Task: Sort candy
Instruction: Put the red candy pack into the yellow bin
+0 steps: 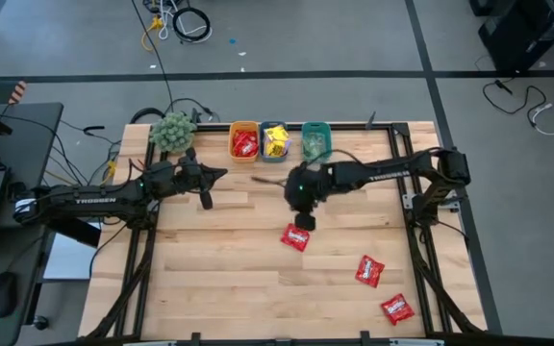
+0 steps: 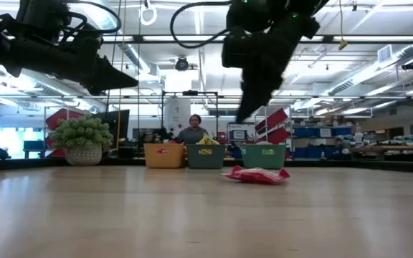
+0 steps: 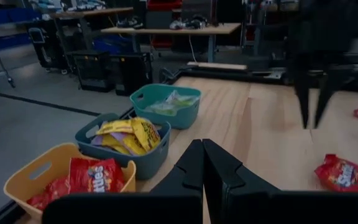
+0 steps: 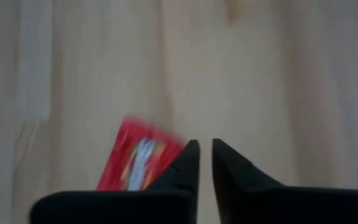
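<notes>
Right pincer (image 1: pixel 304 223) hung over the mid-worktop red candy (image 1: pixel 295 236), slightly parted and empty, presumably lining up a grab. Left pincer (image 1: pixel 206 200) sat closed near the far edge, out of the way.

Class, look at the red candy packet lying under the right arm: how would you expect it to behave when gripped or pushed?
The red packet lies flat on the wooden table, so it probably slides rather than rolls. Its crinkled, slightly puffed outline in the low view suggests a floppy wrapper that may bend when pinched. It looks small and likely light for the right pincer above it.
</notes>
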Robot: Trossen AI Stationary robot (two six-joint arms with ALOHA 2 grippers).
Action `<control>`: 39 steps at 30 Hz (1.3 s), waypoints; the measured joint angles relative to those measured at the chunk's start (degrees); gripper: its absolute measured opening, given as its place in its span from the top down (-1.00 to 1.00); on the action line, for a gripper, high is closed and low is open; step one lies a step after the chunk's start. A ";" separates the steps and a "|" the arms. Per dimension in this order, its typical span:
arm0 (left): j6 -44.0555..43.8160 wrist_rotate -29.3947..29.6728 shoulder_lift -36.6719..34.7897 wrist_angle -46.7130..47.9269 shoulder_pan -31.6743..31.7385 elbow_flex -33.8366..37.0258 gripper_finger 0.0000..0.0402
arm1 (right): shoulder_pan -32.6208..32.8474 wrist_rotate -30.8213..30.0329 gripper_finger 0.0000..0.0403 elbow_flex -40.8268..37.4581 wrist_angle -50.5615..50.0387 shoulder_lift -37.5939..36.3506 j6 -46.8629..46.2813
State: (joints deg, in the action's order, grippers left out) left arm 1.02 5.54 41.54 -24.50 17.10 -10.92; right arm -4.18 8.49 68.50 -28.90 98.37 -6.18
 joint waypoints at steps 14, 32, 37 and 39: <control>-1.51 -1.44 0.00 0.53 0.00 0.02 1.00 | 11.05 -4.66 0.27 -6.65 -2.22 0.04 -21.28; -5.93 -4.13 0.02 0.51 0.00 0.02 1.00 | 10.29 -11.07 0.95 -23.55 25.00 -0.03 -22.66; -6.23 -4.13 0.02 0.49 0.00 0.02 0.96 | 9.53 -14.42 0.99 -21.89 26.97 -0.14 -17.70; -6.39 -4.19 0.02 0.47 0.00 0.01 0.92 | 9.16 -16.56 1.00 -20.12 27.23 -0.15 -14.54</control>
State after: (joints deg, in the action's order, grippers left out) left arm -5.38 1.36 41.56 -24.02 17.10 -10.91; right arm 4.98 -8.07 48.38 -1.67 98.22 -20.72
